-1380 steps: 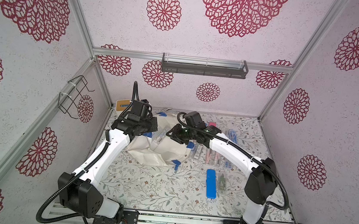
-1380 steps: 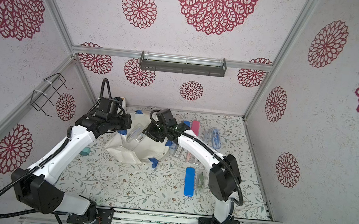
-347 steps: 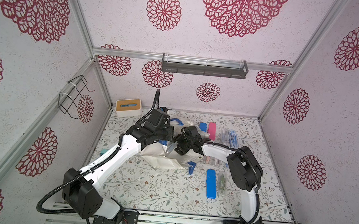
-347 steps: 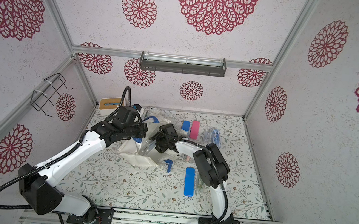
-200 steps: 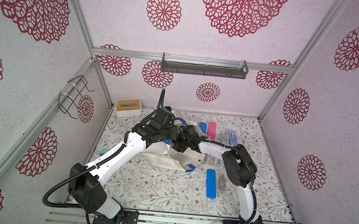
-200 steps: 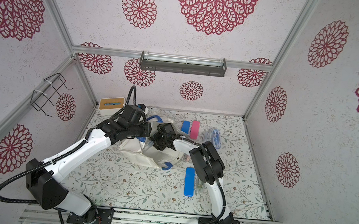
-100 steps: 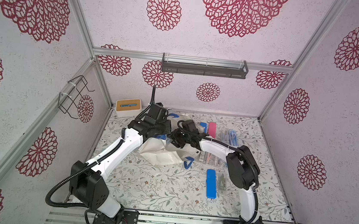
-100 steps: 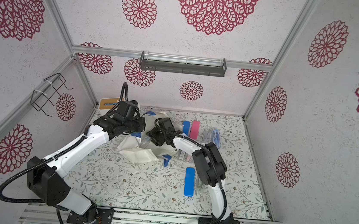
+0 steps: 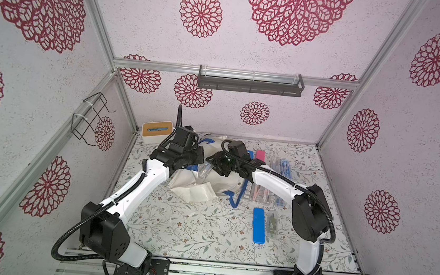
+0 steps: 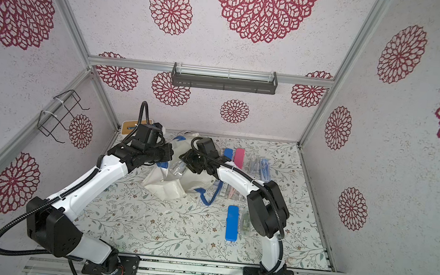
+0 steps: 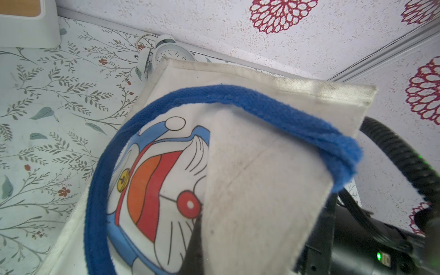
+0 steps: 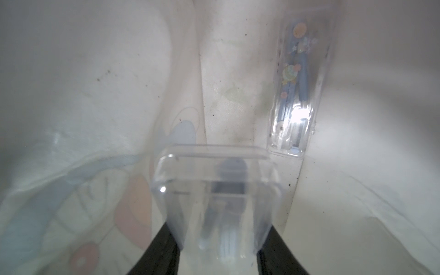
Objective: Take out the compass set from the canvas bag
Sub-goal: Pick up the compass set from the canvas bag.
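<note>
My right end effector (image 12: 214,247) is partly spread, its two black fingers (image 12: 154,252) clamped on the sides of a clear plastic case, the compass set (image 12: 214,190). The case runs straight out from my fingers, its long axis in line with them. Its free end points into the canvas bag (image 12: 95,83), whose off-white inner walls fill the right wrist view around it. Deeper in the bag lies a second clear case (image 12: 295,95) with a blue compass inside, roughly parallel to the one I hold and apart from it. In a top view the compass set (image 9: 204,170) shows at the bag's mouth, between my two wrists.

My left end effector (image 9: 197,160) is pressed together on a fold of the bag's rim cloth. In the left wrist view one dark fingertip (image 11: 195,240) shows beside the pinched flap, and the blue strap handle (image 11: 238,100) arches over the cartoon print (image 11: 154,185).

The bag slumps on the table (image 9: 177,230) near the far edge, left of the middle. Just to its right a row of cases runs toward the right edge, with a pink case (image 9: 260,155) at the far end. A blue case (image 9: 258,226) lies nearer me. A white box (image 9: 157,128) sits in the far left corner, and a white alarm clock (image 11: 166,51) sits just behind the bag by the far edge. Between the bag and the near edge the floral table is open.
</note>
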{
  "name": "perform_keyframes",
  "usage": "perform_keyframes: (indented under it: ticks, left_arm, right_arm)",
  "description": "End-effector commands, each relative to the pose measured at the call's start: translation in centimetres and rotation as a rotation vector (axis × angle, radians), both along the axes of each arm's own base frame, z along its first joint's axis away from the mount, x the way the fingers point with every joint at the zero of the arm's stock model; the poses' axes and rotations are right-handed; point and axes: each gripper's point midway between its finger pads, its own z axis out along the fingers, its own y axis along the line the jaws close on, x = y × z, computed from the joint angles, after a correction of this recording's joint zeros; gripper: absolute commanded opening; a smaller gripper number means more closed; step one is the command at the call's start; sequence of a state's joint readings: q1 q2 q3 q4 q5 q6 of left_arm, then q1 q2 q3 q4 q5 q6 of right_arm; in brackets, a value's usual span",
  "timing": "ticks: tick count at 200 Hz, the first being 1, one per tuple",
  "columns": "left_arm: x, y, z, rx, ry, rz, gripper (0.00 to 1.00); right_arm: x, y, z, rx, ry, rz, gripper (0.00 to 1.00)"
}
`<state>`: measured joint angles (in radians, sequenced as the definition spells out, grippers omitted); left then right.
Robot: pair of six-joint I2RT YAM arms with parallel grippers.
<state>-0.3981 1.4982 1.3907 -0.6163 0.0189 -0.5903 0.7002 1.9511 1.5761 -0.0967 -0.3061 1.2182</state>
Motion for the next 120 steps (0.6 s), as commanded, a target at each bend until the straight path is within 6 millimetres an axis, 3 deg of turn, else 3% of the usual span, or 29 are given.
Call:
perform_keyframes:
  ticks: [1, 34, 86, 120]
  left_arm:
    - [0.2, 1.0, 1.0, 0.002, -0.046, 0.018, 0.0]
    - [0.1, 1.0, 0.5, 0.002, -0.033, 0.019, 0.0]
    - [0.6, 1.1, 0.7, 0.002, -0.045, 0.031, 0.0]
    - [0.6, 2.0, 0.3, 0.021, -0.031, 0.044, 0.0]
  right_arm:
    - [1.9, -2.7, 7.1, 0.044, -0.165, -0.076, 0.29]
    - [2.7, -3.9, 9.4, 0.076, -0.212, -0.095, 0.29]
    - [2.6, -2.6, 11.6, 0.182, -0.269, -0.033, 0.29]
    - [3.6, -4.9, 13.9, 0.206, -0.305, -0.066, 0.29]
